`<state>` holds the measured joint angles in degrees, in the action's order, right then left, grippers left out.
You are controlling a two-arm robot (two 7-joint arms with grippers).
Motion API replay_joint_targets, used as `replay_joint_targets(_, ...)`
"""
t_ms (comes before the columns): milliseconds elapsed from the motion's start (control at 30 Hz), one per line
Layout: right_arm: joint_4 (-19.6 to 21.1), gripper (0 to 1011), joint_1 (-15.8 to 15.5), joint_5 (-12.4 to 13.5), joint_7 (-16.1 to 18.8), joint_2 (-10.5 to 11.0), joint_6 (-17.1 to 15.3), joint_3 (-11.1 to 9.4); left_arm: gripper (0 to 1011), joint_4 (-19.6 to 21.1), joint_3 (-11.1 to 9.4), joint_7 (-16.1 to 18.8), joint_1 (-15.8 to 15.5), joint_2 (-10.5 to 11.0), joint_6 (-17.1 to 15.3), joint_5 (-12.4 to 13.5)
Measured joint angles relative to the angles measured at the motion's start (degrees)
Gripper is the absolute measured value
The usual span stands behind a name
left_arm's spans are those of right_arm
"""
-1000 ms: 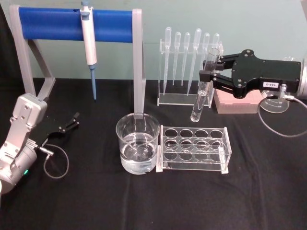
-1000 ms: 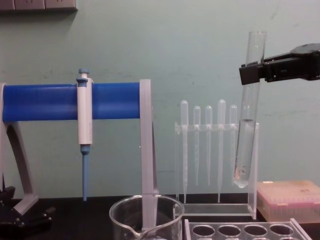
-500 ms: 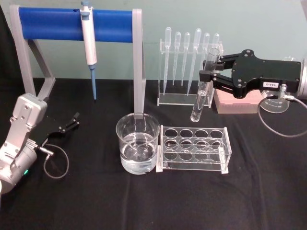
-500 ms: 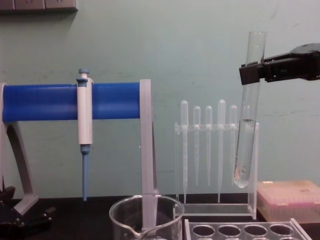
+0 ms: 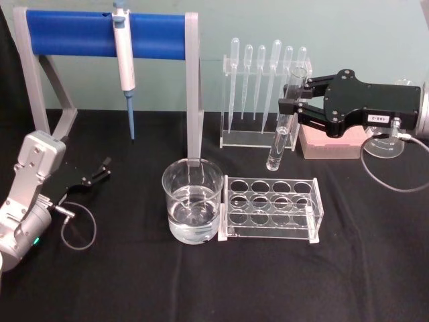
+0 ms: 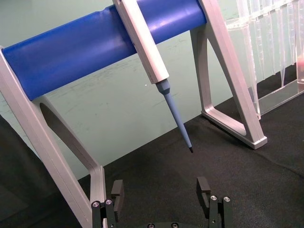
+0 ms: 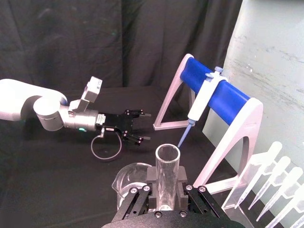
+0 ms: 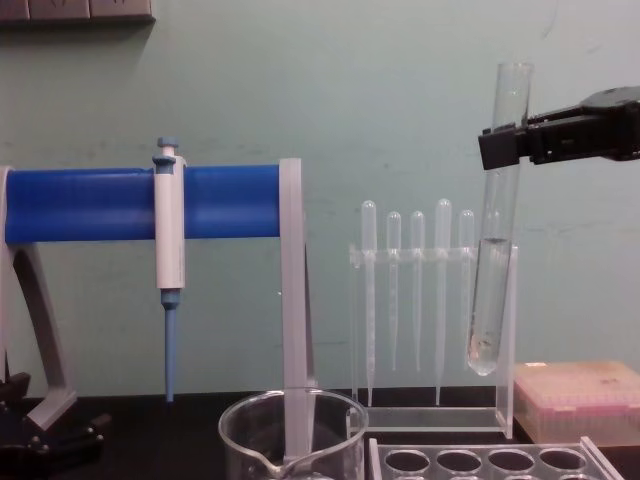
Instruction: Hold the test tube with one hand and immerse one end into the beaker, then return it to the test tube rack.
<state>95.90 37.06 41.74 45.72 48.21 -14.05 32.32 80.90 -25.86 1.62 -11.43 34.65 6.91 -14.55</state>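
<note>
My right gripper (image 5: 289, 105) is shut on the test tube (image 5: 283, 124), gripping it near its open rim. The tube hangs almost upright and slightly tilted, with its round bottom in the air behind the clear rack (image 5: 271, 208) and to the right of the beaker (image 5: 193, 201). The chest view has the test tube (image 8: 495, 260) to the right of the beaker's rim (image 8: 292, 410), held by the right gripper (image 8: 505, 145). Seen from the right wrist, the tube's open mouth (image 7: 167, 156) sits between the black fingers. The beaker holds clear liquid. My left gripper (image 5: 100, 171) rests open at the table's left, also seen as the left gripper (image 6: 160, 190).
A blue-barred stand (image 5: 74, 33) carrying a white-and-blue pipettor (image 5: 124, 57) stands at the back left. A clear holder of plastic pipettes (image 5: 261, 87) is behind the tube, and a pink box (image 5: 332, 144) lies under my right gripper. Black cloth covers the table.
</note>
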Motion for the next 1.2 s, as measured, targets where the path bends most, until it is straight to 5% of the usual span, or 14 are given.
replay_joint_targets(1200,0.00,242,0.00,0.00,-0.01,0.00,0.00,0.00,1000,0.00,0.00,0.00,0.00,0.00,0.00,0.00)
